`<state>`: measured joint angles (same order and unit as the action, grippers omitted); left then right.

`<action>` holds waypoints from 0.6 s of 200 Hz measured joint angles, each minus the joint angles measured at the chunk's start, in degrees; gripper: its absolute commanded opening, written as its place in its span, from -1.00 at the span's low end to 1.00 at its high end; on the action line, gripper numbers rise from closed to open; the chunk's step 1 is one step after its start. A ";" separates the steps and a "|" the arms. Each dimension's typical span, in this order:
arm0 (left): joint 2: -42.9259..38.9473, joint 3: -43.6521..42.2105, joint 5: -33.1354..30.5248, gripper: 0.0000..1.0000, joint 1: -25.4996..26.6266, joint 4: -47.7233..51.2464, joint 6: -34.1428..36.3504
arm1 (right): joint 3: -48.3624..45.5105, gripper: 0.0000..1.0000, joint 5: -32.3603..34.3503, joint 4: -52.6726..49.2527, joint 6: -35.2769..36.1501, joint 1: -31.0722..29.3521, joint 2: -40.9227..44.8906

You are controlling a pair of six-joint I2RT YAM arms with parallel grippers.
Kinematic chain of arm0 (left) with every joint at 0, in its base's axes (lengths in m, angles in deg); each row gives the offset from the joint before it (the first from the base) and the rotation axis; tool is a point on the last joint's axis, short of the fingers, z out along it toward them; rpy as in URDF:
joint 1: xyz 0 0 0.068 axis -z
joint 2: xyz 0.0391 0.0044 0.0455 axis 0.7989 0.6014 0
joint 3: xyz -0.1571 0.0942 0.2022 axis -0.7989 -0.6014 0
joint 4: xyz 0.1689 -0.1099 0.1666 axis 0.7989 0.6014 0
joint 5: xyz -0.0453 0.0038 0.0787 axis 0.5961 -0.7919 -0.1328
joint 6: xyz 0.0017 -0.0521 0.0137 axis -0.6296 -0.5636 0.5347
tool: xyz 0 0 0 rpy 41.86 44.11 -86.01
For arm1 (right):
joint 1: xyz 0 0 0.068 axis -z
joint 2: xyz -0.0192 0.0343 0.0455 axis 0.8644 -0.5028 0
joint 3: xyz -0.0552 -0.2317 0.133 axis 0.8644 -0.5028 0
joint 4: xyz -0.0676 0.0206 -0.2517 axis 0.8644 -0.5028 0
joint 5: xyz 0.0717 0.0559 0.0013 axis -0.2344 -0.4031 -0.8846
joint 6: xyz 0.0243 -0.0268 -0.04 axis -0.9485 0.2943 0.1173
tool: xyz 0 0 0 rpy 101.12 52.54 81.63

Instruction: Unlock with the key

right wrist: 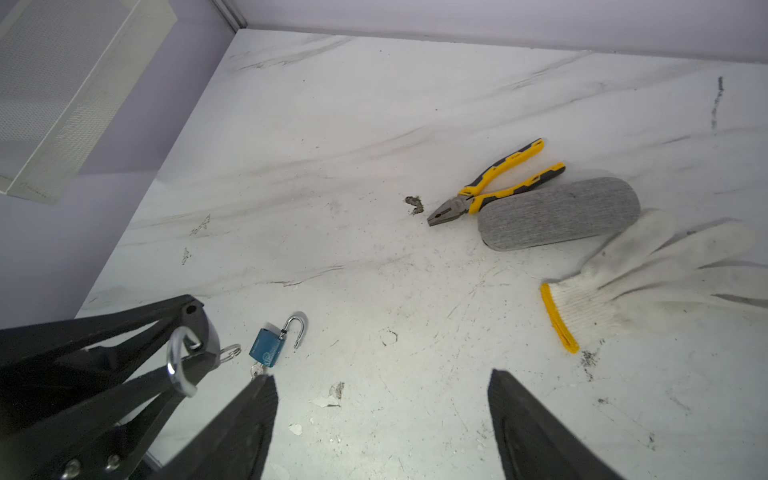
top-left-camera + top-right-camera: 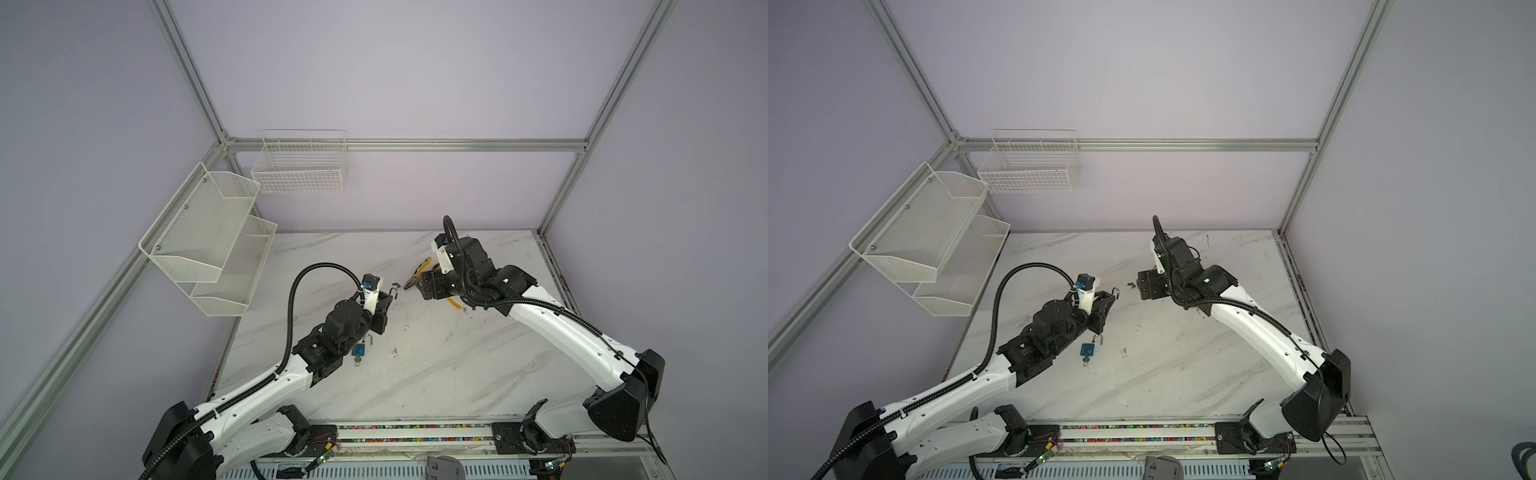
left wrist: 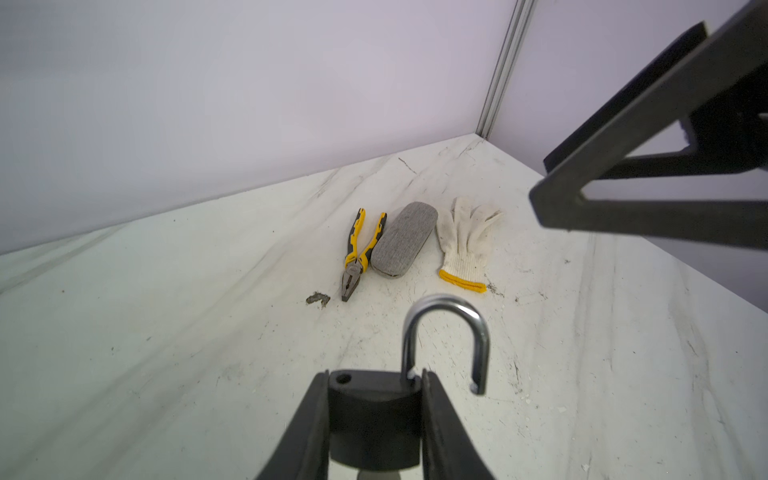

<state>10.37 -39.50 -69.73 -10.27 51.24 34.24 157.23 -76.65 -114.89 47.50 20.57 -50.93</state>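
Left gripper [image 3: 375,380] tight around black padlock [image 3: 374,415]; right gripper [image 1: 381,376] spread wide; blue padlock [image 1: 266,348] in right wrist view, not left

In the left wrist view the left gripper [image 3: 375,374] is covering both sides of the black padlock; the grey thing poking from its base is showing too little to name. In a top view the right arm [image 2: 540,316] is hiding most of the pliers [image 2: 417,273] and nearly all of the glove [image 2: 454,302]. In the right wrist view the glove's fingertips are running off the edge, and the right gripper [image 1: 380,374] is covering part of the key [image 1: 255,370] at the blue padlock's [image 1: 266,348] base
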 measured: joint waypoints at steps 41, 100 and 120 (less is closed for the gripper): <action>6.67 4.74 -1.68 -1.00 3.91 13.22 -11.78 | -10.54 0.69 -3.91 6.93 -3.63 7.28 4.68; 19.98 13.81 -0.85 -1.00 7.93 24.35 -28.17 | -21.68 0.69 -9.01 14.82 -8.09 12.79 7.32; 25.75 16.20 -0.98 -1.00 8.28 26.84 -31.71 | -24.09 0.69 -10.16 16.68 -9.03 13.64 7.91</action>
<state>36.12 -23.30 -70.72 -1.98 78.08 2.52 133.14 -86.81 -98.21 38.47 34.21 -43.01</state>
